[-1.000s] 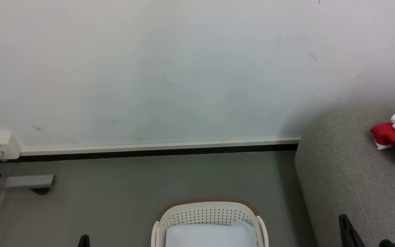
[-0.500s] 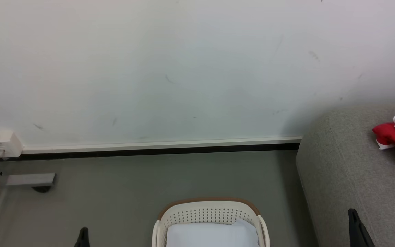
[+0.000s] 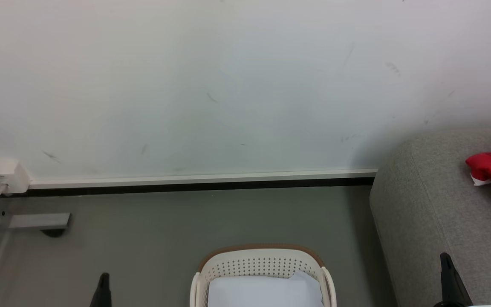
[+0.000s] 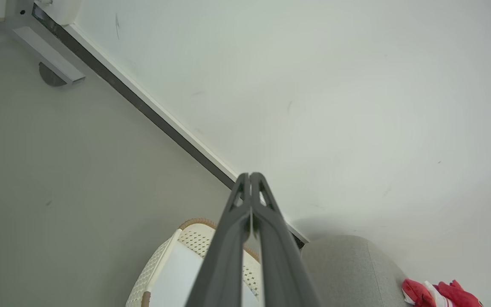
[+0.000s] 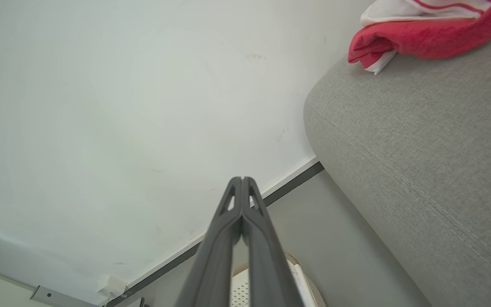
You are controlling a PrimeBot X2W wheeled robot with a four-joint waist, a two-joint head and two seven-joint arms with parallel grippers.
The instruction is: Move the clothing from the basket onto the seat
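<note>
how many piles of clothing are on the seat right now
1. The clothing lies in a red-and-white heap on top of the seat, at the head view's right edge. The frame cuts it off, so more may lie beyond.

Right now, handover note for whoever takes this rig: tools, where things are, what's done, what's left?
Left tool: shut, empty, left of the basket.
Right tool: shut, empty, by the seat.
Red clothing: lying on top of the seat.
Basket: on the floor, left of the seat; a pale sheet lies inside.
Done: red clothing is on the seat.
Left: cannot tell whether the pale sheet is a garment; check before closing out.
</note>
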